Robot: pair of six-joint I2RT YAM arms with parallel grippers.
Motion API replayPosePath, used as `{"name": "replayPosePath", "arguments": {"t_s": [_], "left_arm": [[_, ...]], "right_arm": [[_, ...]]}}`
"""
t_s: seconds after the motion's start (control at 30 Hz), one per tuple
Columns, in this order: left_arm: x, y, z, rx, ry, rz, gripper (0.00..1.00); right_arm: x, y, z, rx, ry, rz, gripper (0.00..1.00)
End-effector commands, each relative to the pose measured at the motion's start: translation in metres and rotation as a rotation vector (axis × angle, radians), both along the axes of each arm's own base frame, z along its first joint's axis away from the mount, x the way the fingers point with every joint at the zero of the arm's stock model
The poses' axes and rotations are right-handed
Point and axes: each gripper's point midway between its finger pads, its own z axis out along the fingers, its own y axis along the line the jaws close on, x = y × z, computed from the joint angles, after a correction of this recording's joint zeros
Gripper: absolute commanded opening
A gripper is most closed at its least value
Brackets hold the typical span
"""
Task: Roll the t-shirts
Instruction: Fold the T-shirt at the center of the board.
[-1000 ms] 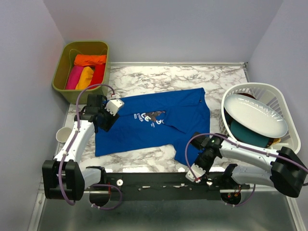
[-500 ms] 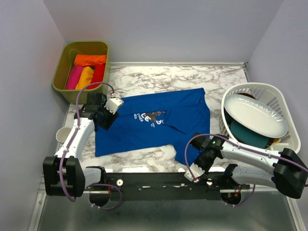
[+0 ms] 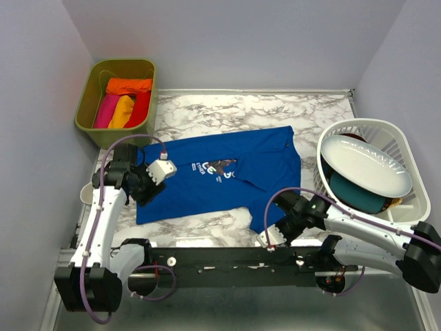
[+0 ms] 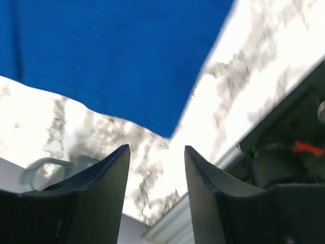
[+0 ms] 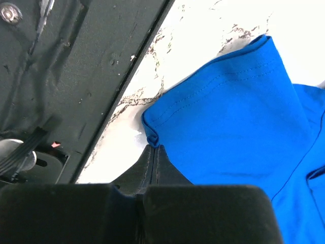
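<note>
The right gripper (image 5: 153, 152) is pressed shut, its tips touching the curled sleeve edge of the blue shirt (image 3: 227, 181) (whether cloth is caught, I cannot tell). The left gripper (image 4: 155, 168) is spread wide, with a shirt corner just past its fingers (image 4: 101, 188). The shirt lies flat on the table (image 3: 227, 110) between both grippers. Beyond the left one sits a green bin (image 3: 86, 96) of rolled shirts (image 3: 124, 102). Beyond the right one sits a white basket (image 3: 405, 146).

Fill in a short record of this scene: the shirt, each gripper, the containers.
Shirt: royal-blue cloth t-shirt with white lettering, spread flat on marble-patterned table
Left gripper: open, at the shirt's near left corner
Right gripper: shut, tips at a sleeve hem
Bin: olive-green plastic bin, rolled bright cloths inside
Basket: white slatted plastic basket, right side
</note>
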Motion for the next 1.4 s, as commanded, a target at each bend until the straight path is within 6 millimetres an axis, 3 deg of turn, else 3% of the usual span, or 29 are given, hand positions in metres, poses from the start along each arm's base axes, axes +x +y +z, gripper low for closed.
{"name": "replayPosePath", "arguments": {"t_s": [0.0,0.13,0.3,0.47,0.83,1.03,1.13,1.17,1.2,1.37], "left_arm": [[-0.054,0.023,-0.02,0.145,0.205,-0.2,0.54],[-0.051,0.038,-0.047,0.239,0.153,-0.262,0.51],[-0.035,0.05,-0.063,0.337,0.066,-0.34,0.46],[-0.038,0.042,-0.077,0.281,0.111,-0.337,0.45],[-0.043,0.043,-0.107,0.283,0.133,-0.314,0.46],[-0.047,0.047,-0.119,0.306,0.109,-0.274,0.41],[-0.053,0.048,-0.122,0.31,0.105,-0.285,0.31],[-0.059,0.048,-0.123,0.307,0.126,-0.292,0.09],[-0.061,0.048,-0.123,0.306,0.132,-0.298,0.0],[-0.058,0.042,-0.108,0.273,0.128,-0.275,0.0]], "right_arm": [[-0.007,0.005,0.003,0.043,0.047,-0.061,0.01],[-0.007,0.008,0.004,0.064,0.055,-0.088,0.01],[-0.001,0.015,0.014,0.066,0.063,-0.099,0.0],[0.0,0.023,0.016,0.074,0.08,-0.096,0.0],[-0.006,0.022,0.015,0.042,0.136,-0.116,0.0],[-0.004,0.026,0.016,0.044,0.144,-0.118,0.0],[-0.005,0.025,0.014,0.04,0.15,-0.122,0.0],[-0.006,0.024,0.014,0.037,0.152,-0.122,0.01],[-0.006,0.023,0.013,0.035,0.152,-0.124,0.0],[-0.005,0.024,0.012,0.043,0.142,-0.125,0.0]]}}
